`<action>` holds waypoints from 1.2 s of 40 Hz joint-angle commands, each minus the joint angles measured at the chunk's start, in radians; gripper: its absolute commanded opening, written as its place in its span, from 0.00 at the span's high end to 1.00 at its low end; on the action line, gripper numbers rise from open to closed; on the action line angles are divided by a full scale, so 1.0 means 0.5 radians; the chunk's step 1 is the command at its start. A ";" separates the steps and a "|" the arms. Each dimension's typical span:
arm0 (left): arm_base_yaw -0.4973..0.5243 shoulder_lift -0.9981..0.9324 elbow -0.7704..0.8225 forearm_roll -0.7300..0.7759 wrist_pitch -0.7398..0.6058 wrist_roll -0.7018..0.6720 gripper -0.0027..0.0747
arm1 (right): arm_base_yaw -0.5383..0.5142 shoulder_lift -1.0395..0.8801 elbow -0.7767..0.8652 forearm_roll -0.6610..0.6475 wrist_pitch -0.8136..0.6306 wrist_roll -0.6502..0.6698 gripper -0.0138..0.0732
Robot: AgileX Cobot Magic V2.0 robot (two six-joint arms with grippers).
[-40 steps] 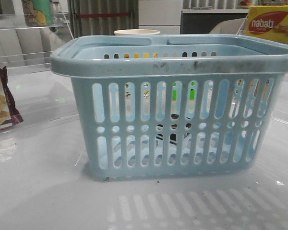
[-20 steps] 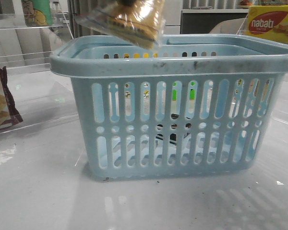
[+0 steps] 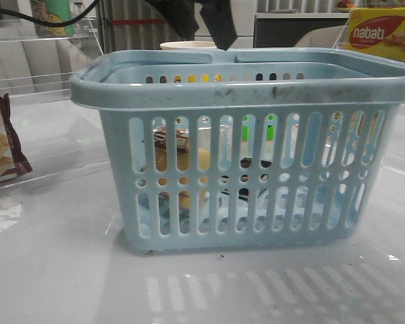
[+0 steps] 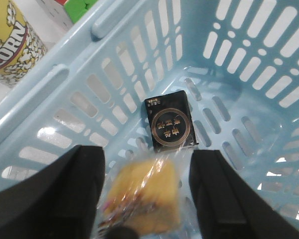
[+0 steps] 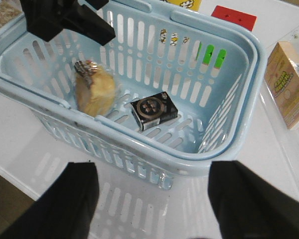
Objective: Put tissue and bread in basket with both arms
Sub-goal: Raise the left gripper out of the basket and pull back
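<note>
The light-blue basket [image 3: 243, 91] stands mid-table. The bread [image 3: 170, 154] in its clear bag is inside at the left end, seen through the slots; it also shows in the right wrist view [image 5: 94, 90] and, blurred, in the left wrist view [image 4: 145, 199]. The black tissue pack [image 5: 153, 112] lies flat on the basket floor [image 4: 170, 127]. My left gripper [image 4: 147, 172] is open above the bread, not touching it; it hangs over the basket's left end [image 5: 72, 22]. My right gripper [image 5: 152, 199] is open and empty outside the basket's near wall.
A yellow-red nabati box [image 3: 383, 34] stands back right, a maroon-edged cracker pack [image 3: 3, 145] at far left, a paper cup [image 3: 192, 46] behind the basket. A popcorn tub [image 4: 10, 40] and a pale carton [image 5: 289, 84] stand beside the basket.
The bread came in held above the basket's rim half a second ago and is now down inside the basket. The left gripper has opened and let it go.
</note>
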 commanded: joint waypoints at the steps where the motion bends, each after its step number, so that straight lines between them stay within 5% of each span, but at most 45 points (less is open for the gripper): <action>1: -0.016 -0.198 -0.067 -0.034 -0.119 0.002 0.38 | 0.003 -0.009 -0.052 -0.033 -0.150 -0.004 0.19; 10: -0.016 -0.530 0.126 -0.134 -0.086 0.002 0.38 | 0.003 -0.009 -0.052 -0.033 -0.150 -0.004 0.19; 36: -0.005 -2.023 1.478 -0.134 -0.059 -0.012 0.38 | 0.003 -0.009 -0.052 -0.033 -0.118 -0.004 0.19; 48: -0.005 -2.357 1.806 0.208 -0.030 -0.480 0.38 | 0.003 -0.040 -0.052 -0.117 0.044 -0.004 0.19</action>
